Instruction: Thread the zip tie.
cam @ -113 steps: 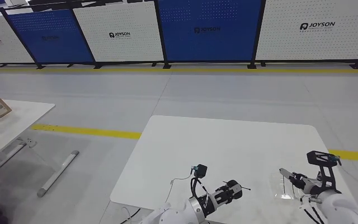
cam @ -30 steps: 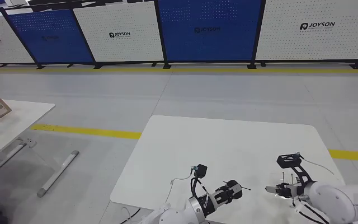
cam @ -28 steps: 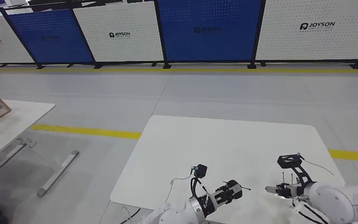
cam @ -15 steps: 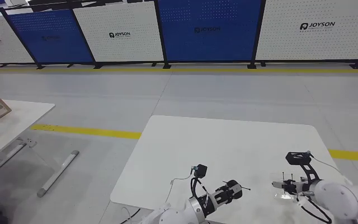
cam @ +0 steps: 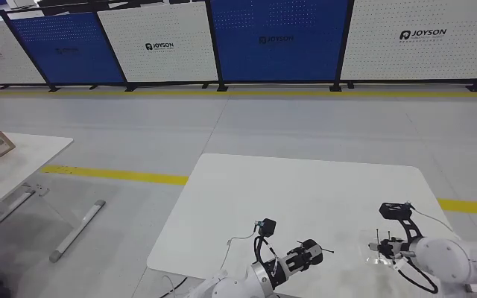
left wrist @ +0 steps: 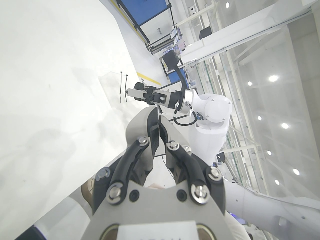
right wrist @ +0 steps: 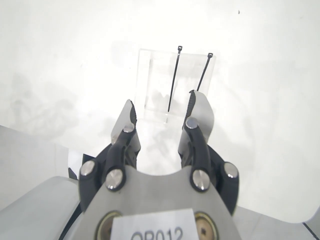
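Note:
Two black zip ties [right wrist: 174, 78] [right wrist: 203, 72] lean on a clear block [right wrist: 155, 76] on the white table [cam: 298, 194]. My right gripper [right wrist: 162, 106] hovers open just short of the block, and the nearer tie's tail points into the gap between its fingers. In the top view this gripper [cam: 380, 249] sits over the block [cam: 370, 255] at the table's near right. My left gripper [cam: 314, 251] rests near the front edge, shut on a thin black zip tie [cam: 329, 252] that sticks out to both sides. In the left wrist view its fingers [left wrist: 156, 126] are pressed together.
The table's front edge runs just under both arms. White tabletop stretches away behind the block. Blue and white panel walls [cam: 276, 41] stand far off across the floor, and another table [cam: 22, 160] is at the left.
My right arm has turned and come down a little and now sits over the clear block. The left arm has kept still with its tie.

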Controlling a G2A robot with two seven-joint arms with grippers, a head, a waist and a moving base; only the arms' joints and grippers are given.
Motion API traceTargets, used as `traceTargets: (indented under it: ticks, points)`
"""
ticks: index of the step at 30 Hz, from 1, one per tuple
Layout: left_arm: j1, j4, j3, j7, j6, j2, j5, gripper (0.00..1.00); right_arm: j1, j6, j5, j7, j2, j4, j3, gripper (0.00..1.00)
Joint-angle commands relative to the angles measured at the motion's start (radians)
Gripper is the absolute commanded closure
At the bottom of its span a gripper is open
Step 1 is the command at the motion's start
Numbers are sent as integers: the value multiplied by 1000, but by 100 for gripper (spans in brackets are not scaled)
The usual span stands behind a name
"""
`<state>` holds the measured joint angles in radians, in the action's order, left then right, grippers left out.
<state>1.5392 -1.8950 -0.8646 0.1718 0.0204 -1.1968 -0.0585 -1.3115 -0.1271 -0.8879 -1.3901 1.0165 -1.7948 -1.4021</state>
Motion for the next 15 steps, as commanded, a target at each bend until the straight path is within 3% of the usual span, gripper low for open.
traceTargets:
  ticks: [1,15]
  points:
    - [0,0,0,0,0,0,0,100,5,-12,-9,0,0,1,5,59]
    - [0,0,0,0,0,0,0,100,70,-35,-8,0,-3,67,68,68]
